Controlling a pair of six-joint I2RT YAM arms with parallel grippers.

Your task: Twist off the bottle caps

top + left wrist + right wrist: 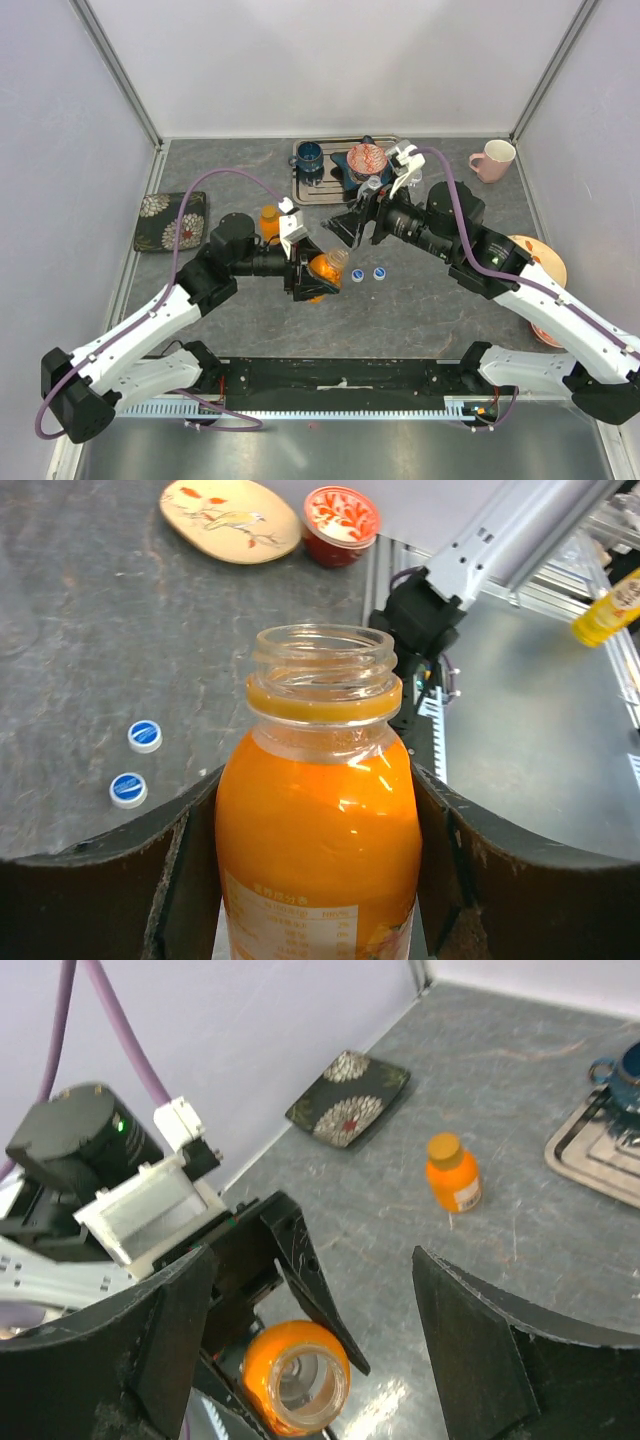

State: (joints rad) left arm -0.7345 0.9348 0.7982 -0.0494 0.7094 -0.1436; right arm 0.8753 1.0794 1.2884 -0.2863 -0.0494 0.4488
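Observation:
My left gripper (316, 276) is shut on a short bottle of orange liquid (320, 830), one finger on each side of its body, holding it tilted above the table. The bottle's mouth (325, 658) is open, with no cap on it. My right gripper (350, 230) hangs open just beyond that mouth, nothing between its fingers (480, 1360). Two blue caps (358, 274) (380, 272) lie loose on the table beside the held bottle. A second orange bottle (269, 221) stands upright behind my left arm with its orange cap (443, 1147) on. No orange cap shows loose.
A metal tray (300, 190) at the back holds a blue mug (309, 157) and a red patterned bowl (366, 160). A pink mug (492, 160) stands back right, an oval plate (550, 262) right, a black floral dish (171, 220) left.

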